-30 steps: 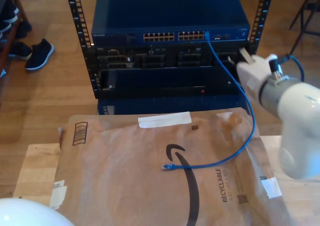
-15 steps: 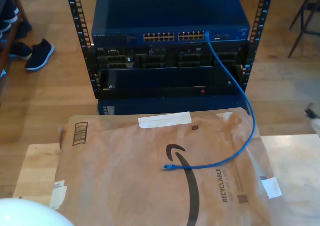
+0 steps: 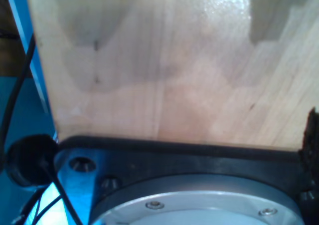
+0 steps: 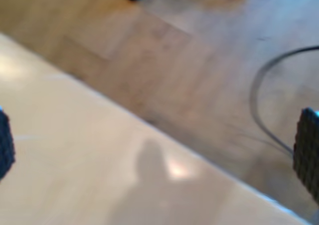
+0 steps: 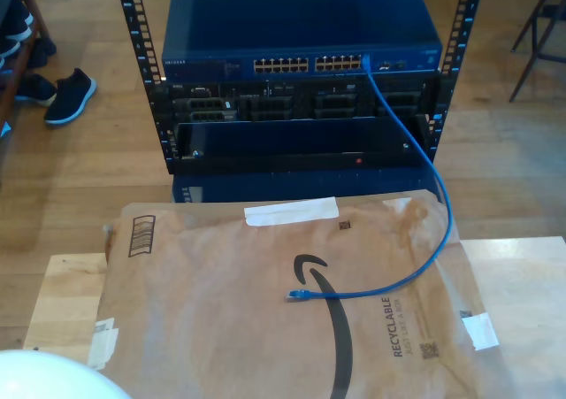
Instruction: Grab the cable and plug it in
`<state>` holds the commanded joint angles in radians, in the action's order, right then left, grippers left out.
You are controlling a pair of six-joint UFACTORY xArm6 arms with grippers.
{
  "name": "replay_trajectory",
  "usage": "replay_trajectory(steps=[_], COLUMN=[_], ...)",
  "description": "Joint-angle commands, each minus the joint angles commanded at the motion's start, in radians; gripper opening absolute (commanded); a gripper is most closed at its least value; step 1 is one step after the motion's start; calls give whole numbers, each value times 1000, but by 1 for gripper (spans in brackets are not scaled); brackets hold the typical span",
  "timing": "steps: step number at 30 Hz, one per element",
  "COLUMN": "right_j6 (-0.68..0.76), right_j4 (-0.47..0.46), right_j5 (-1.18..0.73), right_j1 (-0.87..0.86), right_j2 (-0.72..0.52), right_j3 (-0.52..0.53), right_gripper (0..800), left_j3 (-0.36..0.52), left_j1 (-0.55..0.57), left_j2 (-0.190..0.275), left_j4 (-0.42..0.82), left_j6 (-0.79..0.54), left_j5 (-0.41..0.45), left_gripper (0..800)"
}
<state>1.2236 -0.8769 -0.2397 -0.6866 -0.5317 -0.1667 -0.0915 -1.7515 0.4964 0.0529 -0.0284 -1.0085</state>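
Observation:
The cable (image 5: 424, 195) is thin and bright blue. One end sits in a port at the right end of the blue network switch (image 5: 301, 36). It curves down onto a brown paper package (image 5: 230, 310), where its free plug (image 5: 297, 295) lies loose. My second gripper (image 4: 154, 152) is open, its black pads (image 4: 306, 152) far apart over the pale table edge and floor, with nothing between them. My first gripper (image 3: 159, 140) hangs close over bare wood. One black pad (image 3: 312, 135) shows at the picture's edge, and the jaws stand wide open.
The switch sits in a black rack (image 5: 301, 134) on the wooden floor beyond the table (image 5: 522, 275). A white rounded part (image 5: 44, 377) fills the exterior view's lower left corner. Shoes (image 5: 66, 94) lie at that view's left, and chair legs (image 5: 539, 19) stand at its upper right.
A white arm stood at the exterior view's right one second ago. It has swung out past that view's right edge. The cable and package have not moved.

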Motion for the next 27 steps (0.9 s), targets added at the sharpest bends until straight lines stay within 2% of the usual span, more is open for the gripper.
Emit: replay_trajectory(steps=[6, 8, 12, 15, 19, 27], right_j6=[-75, -150, -411, -577, -634, -683], right_j4=[32, 112, 350, 446, 454, 453], right_j5=[-184, -229, -364, -460, -577, -784], right_j1=[0, 0, 0, -3, -46, -84], right_j2=[-3, -12, -61, -106, -170, -195], right_j3=[-3, -8, -15, -15, -17, -80], right_gripper=[793, 793, 793, 794, 794, 796], left_j3=[2, 0, 2, 2, 2, 0], left_j1=[0, 0, 0, 0, 0, 0], left_j2=[0, 0, 0, 0, 0, 0], left_j4=[0, 2, 0, 0, 2, 0], left_j6=[0, 0, 0, 0, 0, 0], left_j5=[0, 0, 0, 0, 0, 0], left_gripper=[800, 800, 800, 800, 800, 800])
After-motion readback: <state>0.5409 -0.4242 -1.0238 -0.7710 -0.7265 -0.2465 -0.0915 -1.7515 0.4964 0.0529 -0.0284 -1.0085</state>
